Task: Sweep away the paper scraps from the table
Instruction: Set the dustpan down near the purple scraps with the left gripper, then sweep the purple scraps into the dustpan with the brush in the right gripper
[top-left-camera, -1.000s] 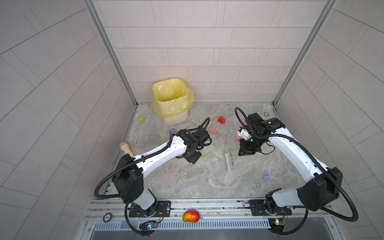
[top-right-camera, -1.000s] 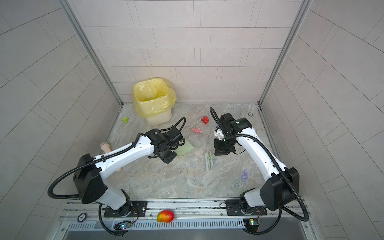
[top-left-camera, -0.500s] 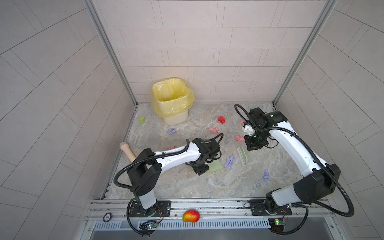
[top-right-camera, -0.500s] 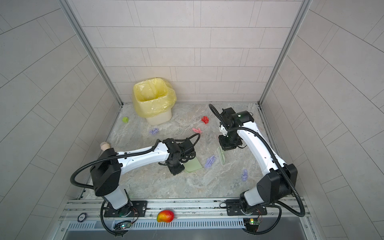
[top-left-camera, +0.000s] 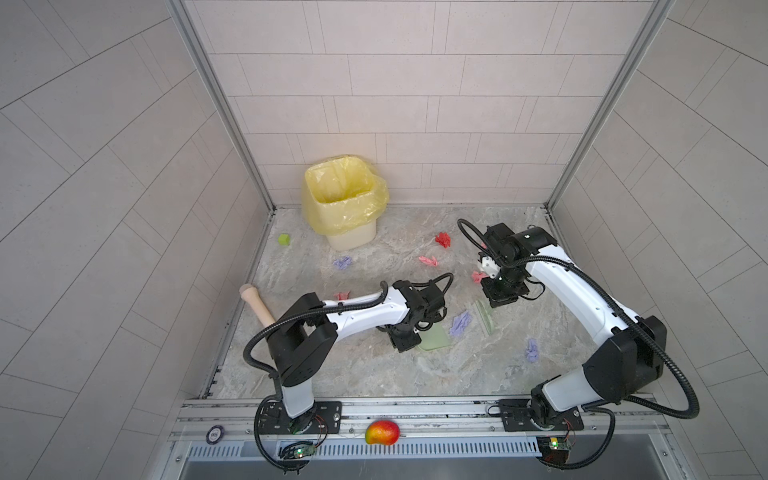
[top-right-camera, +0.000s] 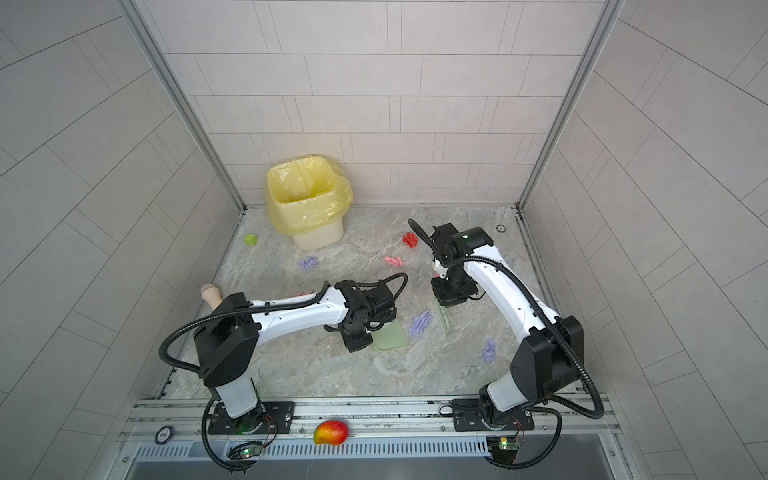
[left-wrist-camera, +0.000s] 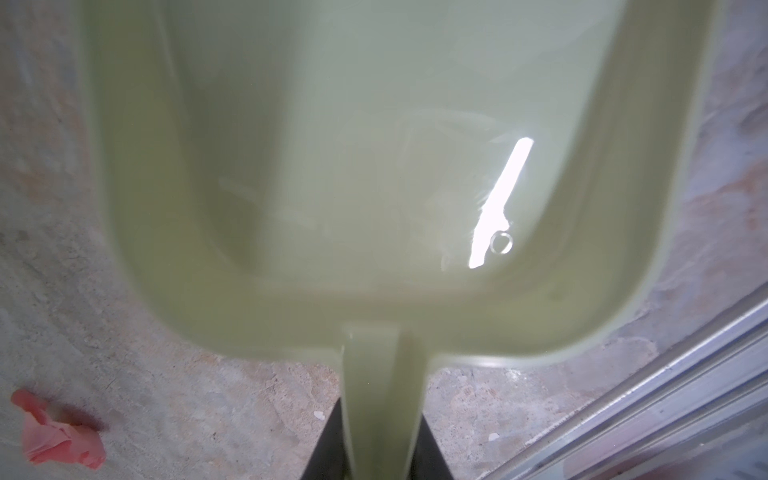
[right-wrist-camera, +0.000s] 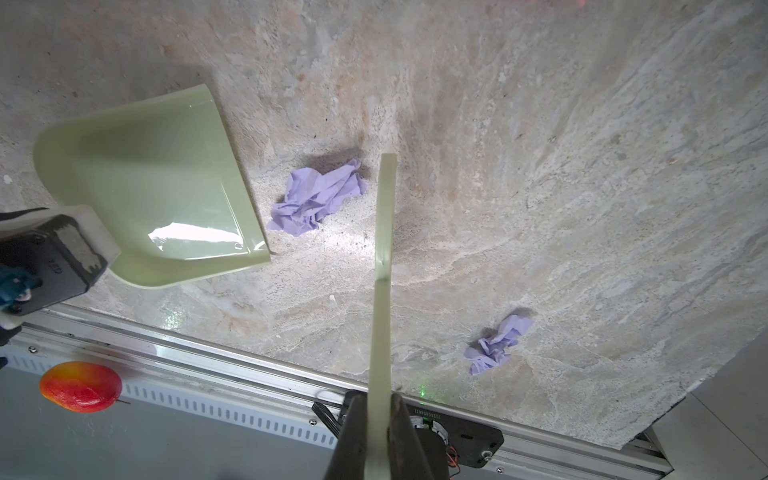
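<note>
Left side: the left claw (left-wrist-camera: 380, 440) is clenched tight on the thin handle of the dustpan (right-wrist-camera: 166, 187). That keeps the pan low, with its open lip down on the worktop (top-left-camera: 374, 374).
Right side: the right claw (right-wrist-camera: 376, 436) is clenched on the end of the paddle (right-wrist-camera: 384, 232). The paddle stands on its thin edge, like a little wall for pushing.
Middle: the purple wad (right-wrist-camera: 318, 197) lies on the worktop between the two tools. From above, with the back wall at 12, the pan lip is near its 9 o'clock. The paddle is just beside it at 3 o'clock, and I cannot tell if they touch.
Why: I think the paddle is set there to shove the wad into the pan.
Mess left: the other paper scraps (top-left-camera: 532, 350) all lie on the worktop. There is purple at 4 and 10 o'clock, red and pink near 1, and pink at 9. The part of the pan I can see is empty.
Bin: the bin (top-left-camera: 351, 237) waits at 11 o'clock, with a crinkly yellow bag inside.
Feel: the pan and paddle are smooth, shiny, stiff, pale green plastic, and the pan has curved walls. The scraps are soft, light and crumpled. The worktop is hard and streaky like stone.
</note>
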